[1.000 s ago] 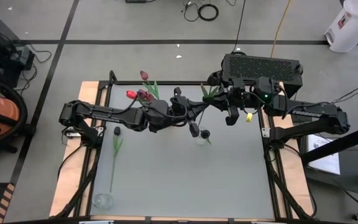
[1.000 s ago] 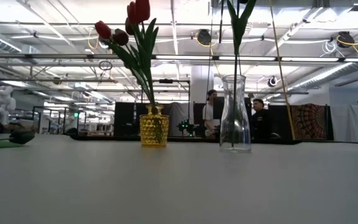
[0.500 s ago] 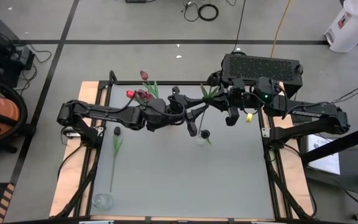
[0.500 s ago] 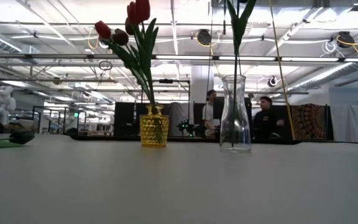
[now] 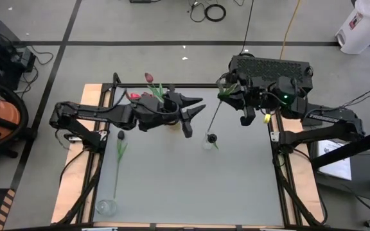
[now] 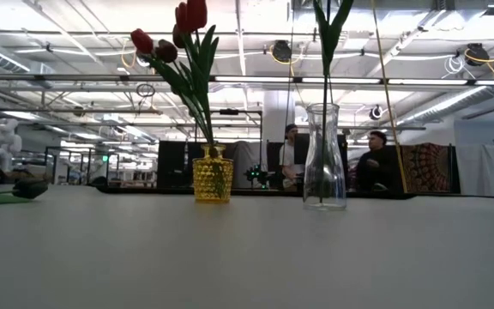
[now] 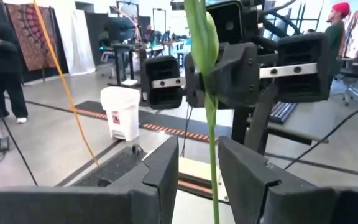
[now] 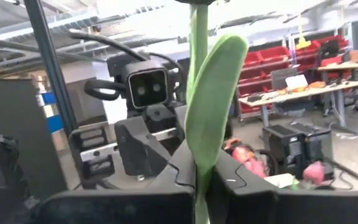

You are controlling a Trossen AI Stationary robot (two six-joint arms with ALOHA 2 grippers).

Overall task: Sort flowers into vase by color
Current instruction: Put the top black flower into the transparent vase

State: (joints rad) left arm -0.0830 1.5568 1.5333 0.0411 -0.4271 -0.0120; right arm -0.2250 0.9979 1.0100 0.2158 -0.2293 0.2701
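Observation:
A green-stemmed flower [image 5: 215,115] stands with its lower end in the clear glass vase [image 6: 325,159], its leaves [image 6: 328,24] rising out of the low view. My right gripper [image 5: 227,94] is shut on its upper stem. My left gripper [image 5: 194,115] hangs open to the left of the stem, apart from it; in its wrist view the stem [image 7: 214,155] shows beyond the gap between the fingers. Red tulips [image 6: 183,34] stand in the yellow vase [image 6: 213,176]. A dark-headed flower [image 5: 119,151] lies flat on the table at the left. My right gripper pinches the flower's upper stem together with a leaf [image 8: 199,177] between its two fingers. The fingers come roughly level from the table's far right and lie across the stem. The stem stands nearly upright, its foot inside the clear vase [image 5: 207,142].
A small empty glass [image 5: 106,206] sits near the table's front left corner. A black box [image 5: 270,67] stands behind the far right edge. People [image 6: 369,163] show in the room beyond the table. Bare tabletop [image 5: 185,186] lies toward the near edge.
My left gripper has opened, let go of the stem beside the clear vase, and drawn back toward the table's left and far side. The flower has stayed upright in the clear vase, held by my right gripper.

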